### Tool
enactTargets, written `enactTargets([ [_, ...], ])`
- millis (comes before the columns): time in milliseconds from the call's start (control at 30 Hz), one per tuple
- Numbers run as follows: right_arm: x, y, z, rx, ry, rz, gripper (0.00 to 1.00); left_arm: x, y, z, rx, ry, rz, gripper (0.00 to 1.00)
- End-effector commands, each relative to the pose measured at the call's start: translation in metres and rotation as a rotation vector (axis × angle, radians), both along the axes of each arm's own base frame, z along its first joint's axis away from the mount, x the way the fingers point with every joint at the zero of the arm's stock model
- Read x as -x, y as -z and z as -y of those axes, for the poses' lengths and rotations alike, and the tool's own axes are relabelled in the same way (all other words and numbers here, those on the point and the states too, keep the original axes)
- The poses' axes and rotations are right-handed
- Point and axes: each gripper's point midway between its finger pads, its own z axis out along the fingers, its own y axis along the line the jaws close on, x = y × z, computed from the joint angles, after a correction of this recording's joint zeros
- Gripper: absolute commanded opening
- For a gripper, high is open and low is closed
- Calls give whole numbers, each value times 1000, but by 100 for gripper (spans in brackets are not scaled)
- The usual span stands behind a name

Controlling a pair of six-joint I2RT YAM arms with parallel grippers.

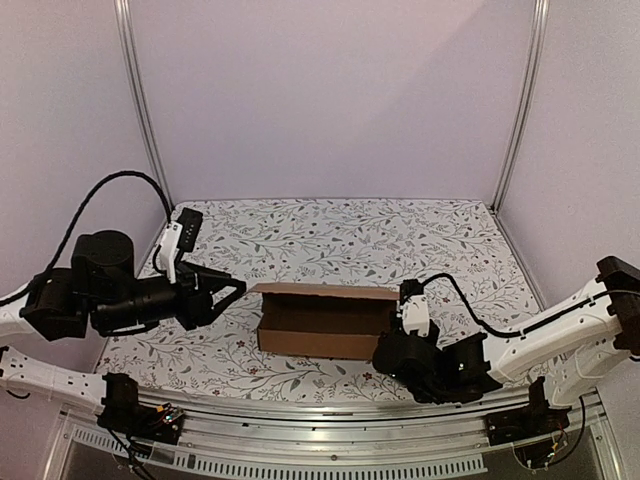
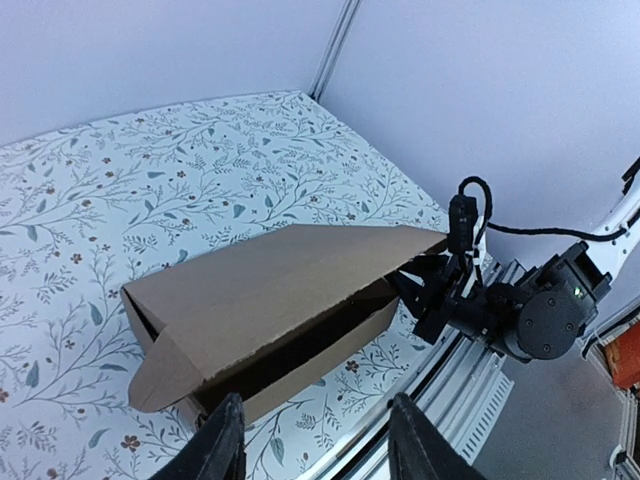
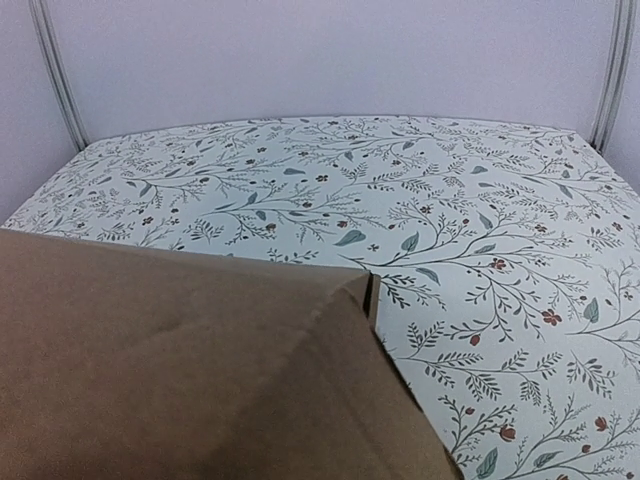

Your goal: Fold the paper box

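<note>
Fingers of the left gripper [image 2: 315, 400] stand apart, empty; just ahead, the paper box [image 2: 270, 300] sits with lid half raised, probably awaiting a push. At its far end the right gripper [image 2: 428, 297], closed, seems to brace it.

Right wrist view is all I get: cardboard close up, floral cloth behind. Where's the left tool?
Observer: The left tool is at the left end of the paper box, jaws open, nothing between them.
Operator: Lid down?
Observer: No. The left wrist view shows the lid raised along the side facing the arm bases, with a dark gap under it.
Operator: Right tool?
Observer: The right tool is against the box's right end, just under the lid corner. I can't tell whether it pinches cardboard.
</note>
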Motion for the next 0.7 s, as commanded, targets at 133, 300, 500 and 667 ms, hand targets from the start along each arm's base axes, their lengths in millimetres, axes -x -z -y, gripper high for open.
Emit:
enactTargets([
  [133, 2, 43, -30, 228, -175, 37, 0, -46, -7, 23, -129, 6, 44, 45],
  [300, -3, 49, -49, 272, -229, 126, 0, -77, 3, 35, -145, 10, -7, 44],
  [500, -17, 74, -53, 327, -262, 162, 0, -104, 32, 44, -153, 18, -93, 40],
  [667, -21, 83, -53, 344, -275, 184, 0, -117, 62, 44, -195, 7, -149, 39],
])
